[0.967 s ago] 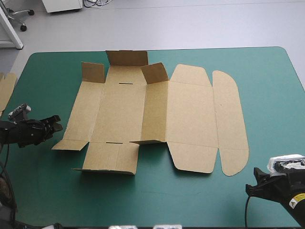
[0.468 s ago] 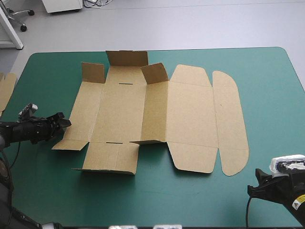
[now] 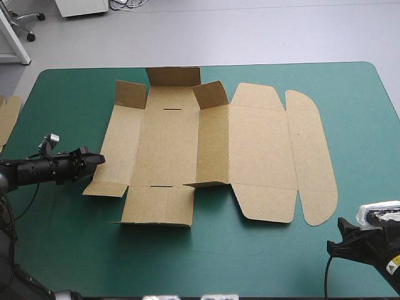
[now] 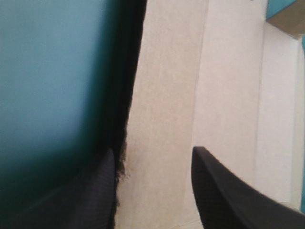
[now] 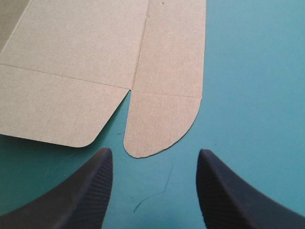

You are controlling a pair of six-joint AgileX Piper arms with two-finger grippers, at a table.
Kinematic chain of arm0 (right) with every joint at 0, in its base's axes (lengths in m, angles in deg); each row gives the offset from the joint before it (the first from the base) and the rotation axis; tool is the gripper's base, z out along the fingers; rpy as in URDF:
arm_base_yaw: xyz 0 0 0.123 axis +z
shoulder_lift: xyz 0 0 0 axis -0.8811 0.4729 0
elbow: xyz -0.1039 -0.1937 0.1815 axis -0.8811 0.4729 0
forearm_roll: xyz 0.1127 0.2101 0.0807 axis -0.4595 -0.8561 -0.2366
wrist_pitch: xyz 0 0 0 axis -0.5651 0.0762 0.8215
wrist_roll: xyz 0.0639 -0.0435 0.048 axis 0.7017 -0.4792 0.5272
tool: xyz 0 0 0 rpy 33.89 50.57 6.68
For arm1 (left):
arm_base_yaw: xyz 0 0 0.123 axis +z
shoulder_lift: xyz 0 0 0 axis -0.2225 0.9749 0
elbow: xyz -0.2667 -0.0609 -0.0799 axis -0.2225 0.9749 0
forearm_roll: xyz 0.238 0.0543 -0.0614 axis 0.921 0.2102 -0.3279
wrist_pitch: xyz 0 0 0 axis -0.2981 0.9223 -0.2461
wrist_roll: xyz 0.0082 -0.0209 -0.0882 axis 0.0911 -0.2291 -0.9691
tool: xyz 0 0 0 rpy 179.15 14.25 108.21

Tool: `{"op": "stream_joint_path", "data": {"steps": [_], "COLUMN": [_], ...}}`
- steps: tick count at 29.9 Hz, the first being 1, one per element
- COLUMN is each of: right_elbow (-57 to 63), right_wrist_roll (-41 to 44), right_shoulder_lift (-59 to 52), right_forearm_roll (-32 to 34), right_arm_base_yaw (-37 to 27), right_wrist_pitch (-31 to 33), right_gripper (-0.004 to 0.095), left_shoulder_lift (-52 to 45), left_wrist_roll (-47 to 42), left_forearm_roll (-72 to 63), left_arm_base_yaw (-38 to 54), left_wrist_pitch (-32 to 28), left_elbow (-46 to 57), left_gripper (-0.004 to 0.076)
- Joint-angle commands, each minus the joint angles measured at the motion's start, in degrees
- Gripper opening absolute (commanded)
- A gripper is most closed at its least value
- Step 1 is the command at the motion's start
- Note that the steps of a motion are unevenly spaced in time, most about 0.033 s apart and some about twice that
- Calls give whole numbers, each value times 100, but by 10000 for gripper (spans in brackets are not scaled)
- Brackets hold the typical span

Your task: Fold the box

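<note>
**On the teal-green counter, the box lies opened out, one tool at its edge**

Across the middle of the counter (image 3: 62, 94) the brown box (image 3: 169, 144) lies spread open, most of its panels flat. At the far side the far flap (image 3: 173, 76) stands up, and the two corner flaps (image 3: 130, 94) beside it are raised too.

The left tool (image 3: 99, 159) comes in low from the left, its tip right at the box's left edge near the near-left corner. From its wrist, the left tool (image 4: 153, 150) is spread. Its black fingers (image 4: 228, 191) stand apart, with the edge of the box (image 4: 167, 95) running between them.

The right tool (image 3: 337, 240) sits at the counter's near right corner, apart from the board. From its wrist, the right tool (image 5: 155, 151) is spread as well, pinching nothing. The rounded flap (image 5: 162, 124) of the box (image 5: 71, 71) lies just ahead of the gap.

A spare board (image 3: 7, 115) peeks over the counter's left edge.
</note>
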Motion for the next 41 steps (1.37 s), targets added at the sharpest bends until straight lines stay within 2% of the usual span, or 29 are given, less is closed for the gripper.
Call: {"op": "stream_joint_path", "data": {"steps": [1, 7, 12, 19, 28, 35, 41], "right_elbow": [-189, -189, -189, -189, -189, -189, -189], "right_wrist_roll": [-4, -4, -4, -4, -4, -4, -4], "right_shoulder_lift": [87, 87, 87, 87, 87, 87, 87], "right_forearm_roll": [63, 76, 76, 79, 79, 79, 79], "right_arm_base_yaw": [-13, -13, -13, -13, -13, -13, -13], "right_wrist_pitch": [-399, -399, -399, -399, -399, -399, -436], "right_gripper": [504, 504, 504, 504, 498, 498, 494], "left_shoulder_lift": [-225, -225, -225, -225, -225, -225, -225], "left_wrist_roll": [162, 162, 60, -361, -846, -958, -1107], "left_forearm_roll": [-897, -938, -614, -347, 621, 895, 1450], "left_arm_base_yaw": [-137, -906, -1447, -1517, -1660, -1670, -1692], "left_wrist_pitch": [673, 536, -58, -542, -768, -1178, -1212], "left_elbow": [-347, -564, -774, -1235, -1400, -1400, -1400], "left_gripper": [365, 365, 365, 365, 365, 280, 227]}}
